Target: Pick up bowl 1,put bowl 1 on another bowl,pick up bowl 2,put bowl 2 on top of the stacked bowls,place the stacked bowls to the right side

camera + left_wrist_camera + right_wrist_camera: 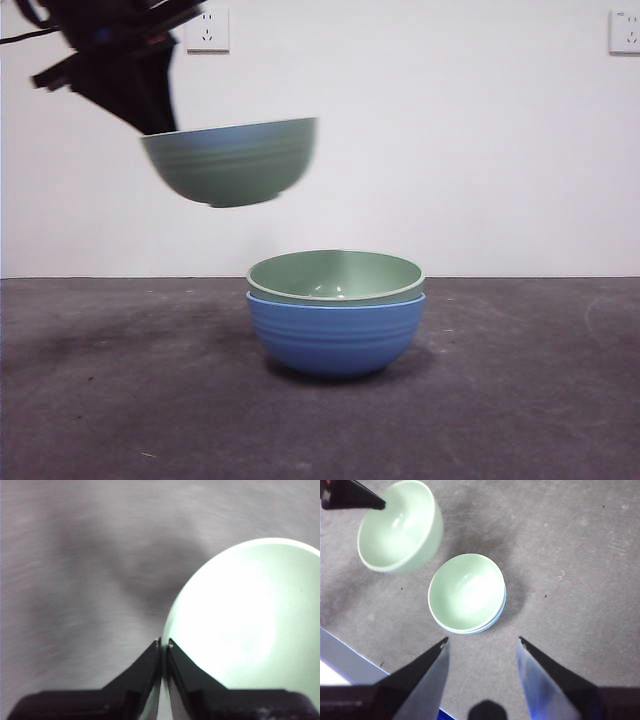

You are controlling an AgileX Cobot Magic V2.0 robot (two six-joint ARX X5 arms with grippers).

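1. While one pale green bowl point(336, 277) already sits nested inside the blue bowl point(336, 335) on the bench point(520, 400), the first stacking step looks finished.
2. The left gripper point(164, 645) has its jaws pinched nearly closed on the rim of the second green bowl point(232, 160), which hangs in the air, clear of the bench, above and to one side of the stack and well apart from it.
3. That carried bowl appears slightly blurred in the front view, so it is probably in motion; it tilts a little.
4. The right gripper point(482, 642) hovers above the stack with its jaws partly open and nothing between them; it seems to be waiting.
5. Judging from this, roughly half of the task is done: still left are setting the second green bowl on top of the nested pair, then moving all three to the right side.
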